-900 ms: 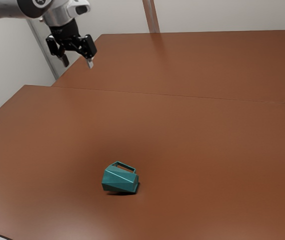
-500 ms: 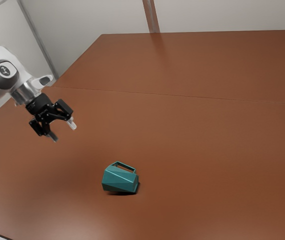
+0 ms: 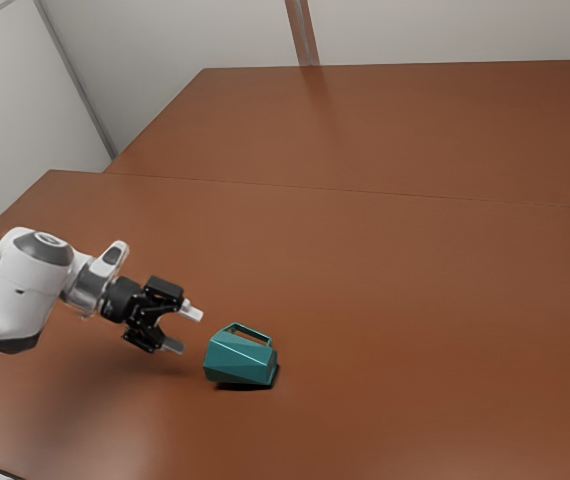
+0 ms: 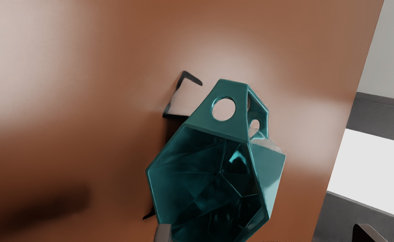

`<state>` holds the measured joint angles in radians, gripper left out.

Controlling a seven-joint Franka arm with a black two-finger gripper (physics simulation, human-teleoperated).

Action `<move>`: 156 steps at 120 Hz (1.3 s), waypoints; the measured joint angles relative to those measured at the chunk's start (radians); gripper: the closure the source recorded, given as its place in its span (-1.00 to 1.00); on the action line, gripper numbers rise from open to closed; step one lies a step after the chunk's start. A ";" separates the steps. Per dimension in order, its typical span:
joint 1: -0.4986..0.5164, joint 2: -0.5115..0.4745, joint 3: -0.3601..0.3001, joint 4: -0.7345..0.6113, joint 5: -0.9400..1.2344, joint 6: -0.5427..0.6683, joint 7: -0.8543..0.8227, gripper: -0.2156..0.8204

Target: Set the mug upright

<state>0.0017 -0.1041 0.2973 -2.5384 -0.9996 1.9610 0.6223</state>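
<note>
Mug (image 3: pixel 240 358) on its side on table (image 3: pixel 415 290); long axis roughly left-right in exterior view, mouth (image 4: pixel 203 181) toward gripper (image 3: pixel 184 330), handle (image 4: pixel 231 89) uppermost. Gripper near mouth, fingers spread.

"Item one, lettering, brands, numbers and signs: what do I enter?"

"None legible; I can read nothing of the kind in either view."

"Item two, unread marks?"

"One row, tiny dark specks (image 4: pixel 277 241), seen against the brown tabletop (image 4: pixel 297 208), cut by the wrist view's edge. Too small for me to read; I cannot tell whether they are characters."
</note>
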 joint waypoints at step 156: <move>-0.068 -0.044 -0.203 0.223 0.133 0.119 0.324 0.91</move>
<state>-0.0667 -0.1482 0.0941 -2.3155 -0.8667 2.0801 0.9467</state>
